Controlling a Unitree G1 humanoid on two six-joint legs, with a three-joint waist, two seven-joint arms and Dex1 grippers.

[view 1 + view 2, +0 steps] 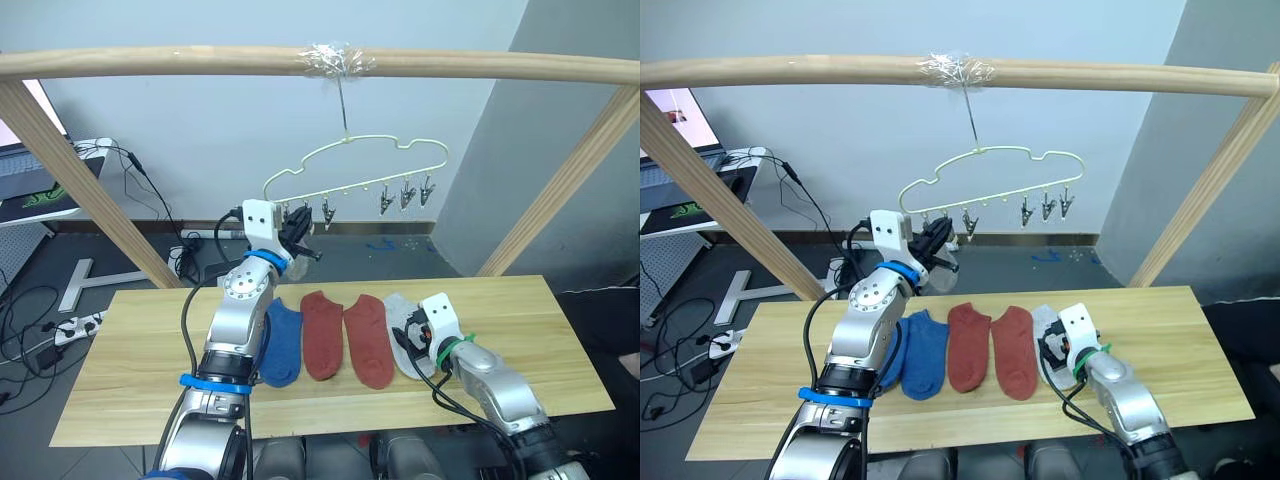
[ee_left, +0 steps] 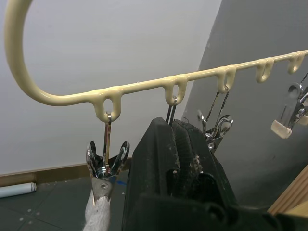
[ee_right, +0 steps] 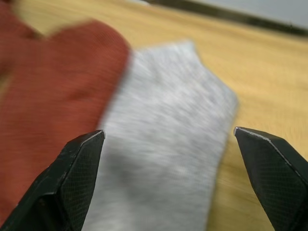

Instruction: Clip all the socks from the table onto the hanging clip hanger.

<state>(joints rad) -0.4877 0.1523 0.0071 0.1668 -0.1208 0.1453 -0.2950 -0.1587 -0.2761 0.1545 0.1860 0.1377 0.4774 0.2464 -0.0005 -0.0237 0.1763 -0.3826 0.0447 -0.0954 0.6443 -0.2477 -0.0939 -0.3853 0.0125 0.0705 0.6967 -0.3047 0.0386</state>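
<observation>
Right wrist view: we hold our right gripper (image 3: pixel 168 139) spread wide over the grey sock (image 3: pixel 163 144) on the table (image 3: pixel 250 62). Risk: the near finger catches the red sock (image 3: pixel 53 96) lapping it, lifting both. Left gripper (image 2: pixel 180 139), fingers together on a clip at the hanger (image 2: pixel 144 86), could swing it. Left arm raised; right arm low, reaching forward. Blue sock (image 1: pixel 282 345) lies leftmost.

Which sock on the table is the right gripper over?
The light grey sock, rightmost in the row beside the rust red pair; the right gripper hangs open above it.
</observation>
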